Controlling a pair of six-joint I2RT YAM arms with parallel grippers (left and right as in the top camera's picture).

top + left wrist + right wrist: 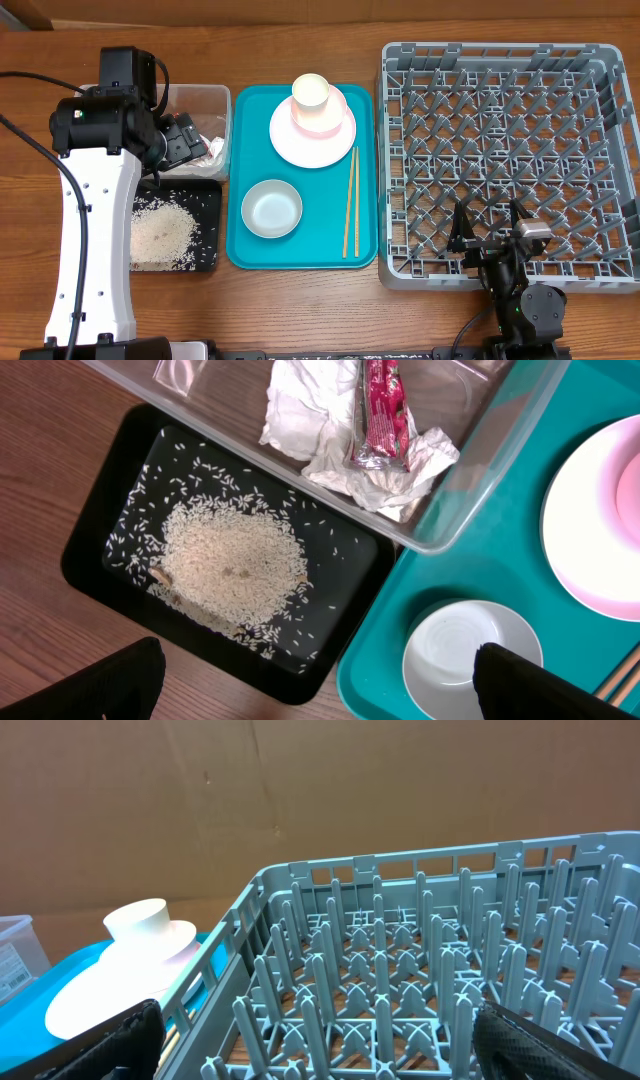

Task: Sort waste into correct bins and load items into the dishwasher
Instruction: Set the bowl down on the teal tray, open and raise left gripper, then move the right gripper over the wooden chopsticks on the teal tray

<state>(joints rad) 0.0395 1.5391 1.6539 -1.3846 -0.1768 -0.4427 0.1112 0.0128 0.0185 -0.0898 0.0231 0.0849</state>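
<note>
We see both jaws apart: right end effector at the rack near edge, left end effector over the black tray of rice and the clear tub holding tissue, wrapper. The teal tray carries bowl, chopsticks, then stacked cups on plate.

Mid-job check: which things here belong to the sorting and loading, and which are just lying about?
Job: tissue, red wrapper, rice, clear tub, black tray, plate, pink cup, white cup, bowl, chopsticks, dish rack.
Just there: teal tray (only carries the dishes), table, cardboard backdrop.
</note>
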